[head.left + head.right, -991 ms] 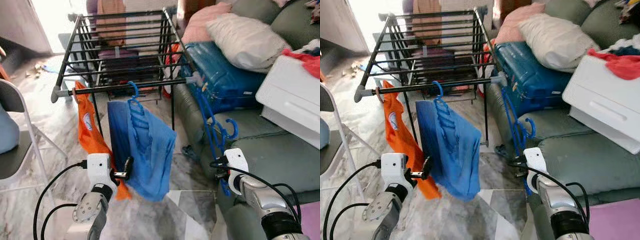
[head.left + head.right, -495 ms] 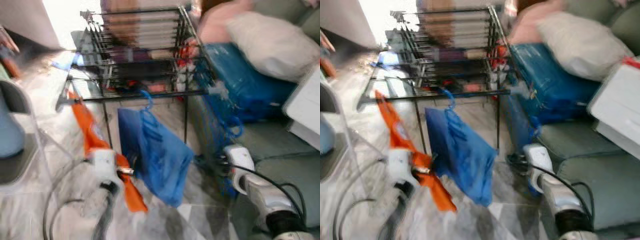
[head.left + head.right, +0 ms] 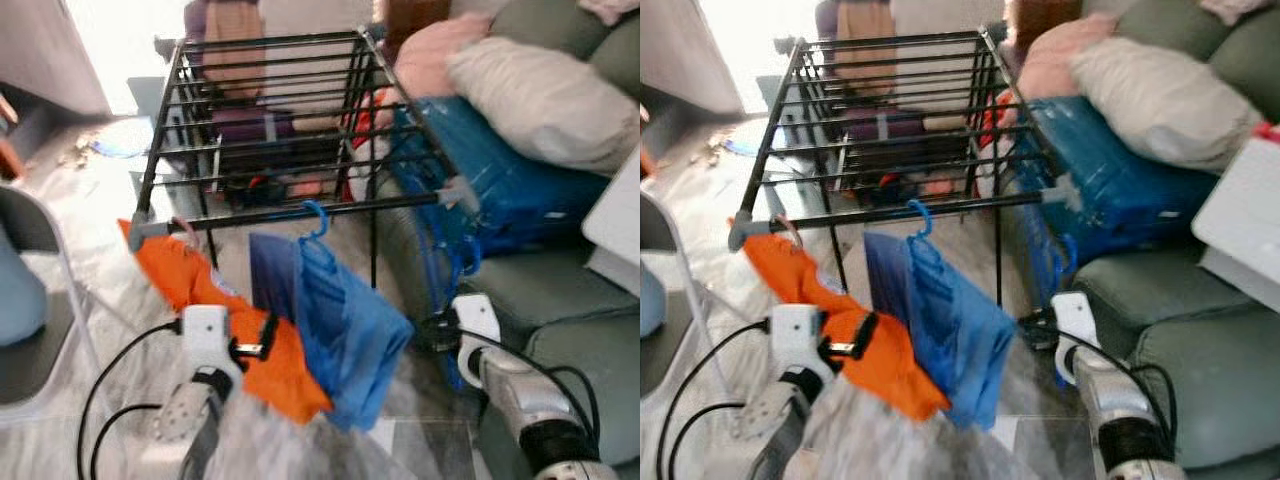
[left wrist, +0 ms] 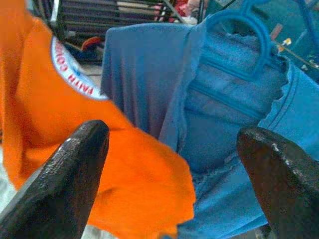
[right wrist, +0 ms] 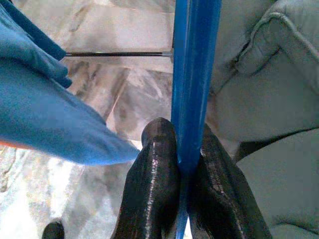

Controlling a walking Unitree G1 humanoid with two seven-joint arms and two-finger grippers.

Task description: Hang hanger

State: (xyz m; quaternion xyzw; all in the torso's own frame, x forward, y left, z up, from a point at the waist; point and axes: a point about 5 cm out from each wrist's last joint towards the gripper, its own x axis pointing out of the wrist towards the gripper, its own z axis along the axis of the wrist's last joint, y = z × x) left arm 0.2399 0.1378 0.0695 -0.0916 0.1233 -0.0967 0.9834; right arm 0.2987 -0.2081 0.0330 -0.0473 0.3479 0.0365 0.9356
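**Hanger in hand, rack now nearer centre**

Marble floor fills the lower part of the head views, with a black drying rack [image 3: 290,110] standing across the upper middle and a grey-green sofa [image 3: 575,300] along the right edge, piled with a blue suitcase [image 3: 500,170] and pillows [image 3: 545,90].

Against the picture of a second ago the whole scene has slid and tipped: the rack's front bar [image 3: 300,212] now sits lower and runs more slantwise, and the garments hang closer to the arms. That shift is the camera's, so the robot has most likely turned or stepped. The orange shirt [image 3: 250,345] and the blue shirt [image 3: 345,330] on its blue hook [image 3: 316,215] now billow toward the lower middle instead of hanging straight, which may be swing.

The right gripper [image 5: 177,164] is clenched on a bare blue hanger [image 5: 192,74]; the wrist view shows both black fingers [image 5: 157,174] pressed against its shaft. In the head view that hanger [image 3: 447,285] rises at the right of centre, between the rack's corner and the sofa, its hook not yet over any bar. The left gripper [image 4: 174,164] is spread wide, grasping nothing, facing the two shirts.

My reading: the hanging step remains to be done, and the hook must be raised to the front bar beside the blue shirt.
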